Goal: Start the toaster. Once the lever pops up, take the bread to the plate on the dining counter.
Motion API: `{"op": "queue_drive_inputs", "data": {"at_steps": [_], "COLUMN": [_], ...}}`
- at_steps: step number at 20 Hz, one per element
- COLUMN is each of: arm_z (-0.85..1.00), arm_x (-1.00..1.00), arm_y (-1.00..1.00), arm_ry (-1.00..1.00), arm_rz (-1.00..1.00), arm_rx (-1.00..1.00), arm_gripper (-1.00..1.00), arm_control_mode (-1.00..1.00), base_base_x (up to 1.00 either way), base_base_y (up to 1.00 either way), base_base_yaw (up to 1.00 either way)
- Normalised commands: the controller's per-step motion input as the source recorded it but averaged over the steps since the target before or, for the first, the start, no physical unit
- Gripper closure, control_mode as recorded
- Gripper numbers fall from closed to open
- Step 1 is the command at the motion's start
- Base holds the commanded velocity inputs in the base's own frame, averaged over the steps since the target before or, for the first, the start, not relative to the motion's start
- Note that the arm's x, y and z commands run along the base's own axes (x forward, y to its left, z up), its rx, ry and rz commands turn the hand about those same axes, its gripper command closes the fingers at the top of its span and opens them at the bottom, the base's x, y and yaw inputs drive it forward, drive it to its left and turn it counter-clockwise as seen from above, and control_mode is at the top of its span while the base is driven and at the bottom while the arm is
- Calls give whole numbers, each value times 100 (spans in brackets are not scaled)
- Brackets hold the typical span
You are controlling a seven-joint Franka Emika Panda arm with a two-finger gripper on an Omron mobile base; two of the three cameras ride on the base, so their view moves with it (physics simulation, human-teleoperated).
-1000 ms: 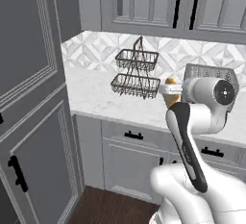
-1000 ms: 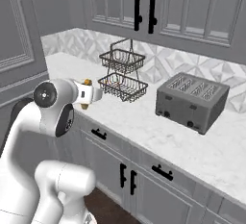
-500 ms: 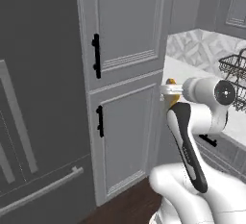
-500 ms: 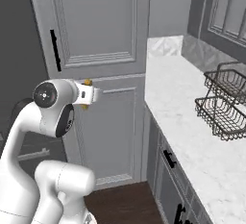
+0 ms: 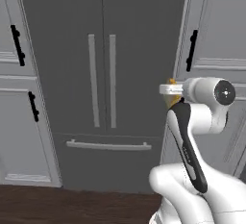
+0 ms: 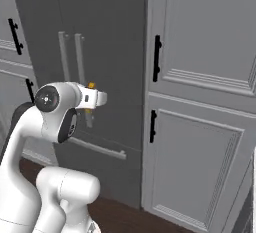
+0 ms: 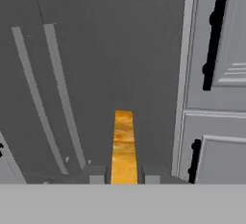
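The bread (image 7: 124, 146) sits edge-on between the two dark finger tips of the gripper (image 7: 124, 176), its golden-orange crust rising straight up from them in the hand view; the fingers are pinched against its two faces, one on each side; in the left base view a sliver of the same orange crust (image 5: 171, 81) peeks out at the front of the white hand, and in the right base view a small orange bit (image 6: 91, 85) shows on top of the hand; the slice is held up in the air, in front of the dark grey fridge (image 5: 103, 50), touching nothing else; the fridge has two long upright grey handles (image 5: 101, 80) side by side and a flat bar handle (image 5: 108, 145) across its lower drawer; grey panelled cupboard doors (image 6: 200, 102) with black handles (image 6: 157, 58) stand on both sides of the fridge, all closed; below lies a dark wood floor (image 5: 72, 204).
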Motion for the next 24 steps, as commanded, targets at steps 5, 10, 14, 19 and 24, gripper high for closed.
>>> {"op": "queue_drive_inputs", "data": {"at_steps": [5,10,14,19,24], "arm_z": [0,0,0,0,0], "arm_x": [0,0,0,0,0], "arm_y": [0,0,0,0,0], "arm_ry": [0,0,0,0,0], "arm_rz": [0,0,0,0,0], "arm_rx": [0,0,0,0,0], "arm_gripper": [100,100,100,100,100], "arm_control_mode": [100,100,100,100,100], "base_base_x": [-6,-2,-2,0,0], "base_base_y": [0,0,0,0,0], "base_base_yaw": [100,100,100,100,100]}}
